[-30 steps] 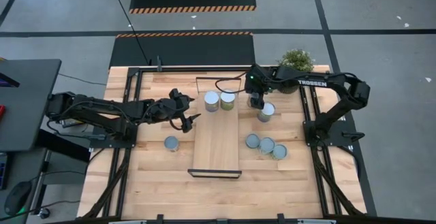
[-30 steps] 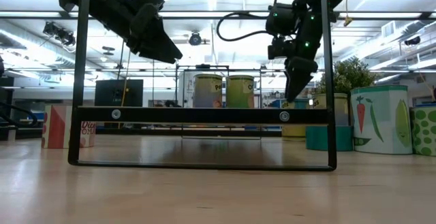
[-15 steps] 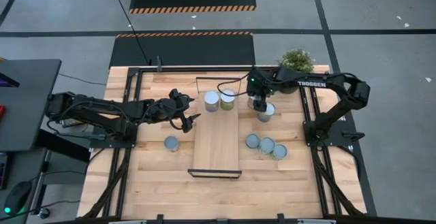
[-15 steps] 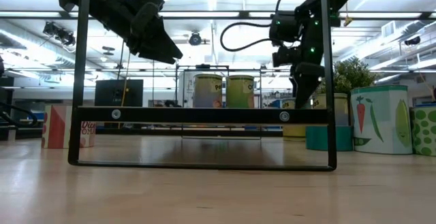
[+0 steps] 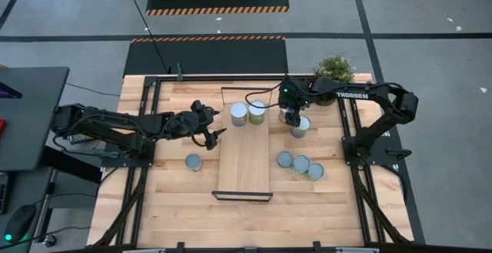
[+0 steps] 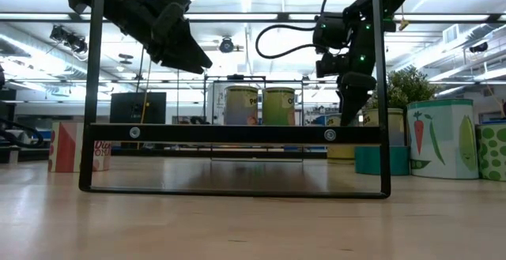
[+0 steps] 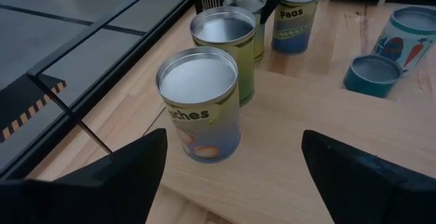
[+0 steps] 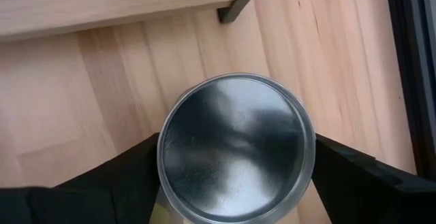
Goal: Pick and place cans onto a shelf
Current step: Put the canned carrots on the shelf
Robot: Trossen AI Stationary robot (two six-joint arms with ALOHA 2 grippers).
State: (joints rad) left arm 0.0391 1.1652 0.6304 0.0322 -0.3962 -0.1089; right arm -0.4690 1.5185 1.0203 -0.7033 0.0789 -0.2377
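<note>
High view shows you the right gripper (image 5: 296, 122) down over 1 can (image 5: 300, 127) beside the shelf (image 5: 244, 161), fingers either side of its top; whether they pinch it you cannot tell. 2 cans (image 5: 239, 114) stand on the shelf's far end. Left gripper (image 5: 212, 134) hovers spread.

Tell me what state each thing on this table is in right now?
Shelf: lying flat mid-table, two cans on its far end.
Two cans on shelf: upright, side by side.
Can under right gripper: upright on the table, between the fingers.
Right gripper: lowered around that can; grip unclear.
Left gripper: open, empty, beside the shelf.
Three cans right of shelf: clustered on table.
Lone can left of shelf: waiting.
Potted plant: upright at the table's far edge.
</note>
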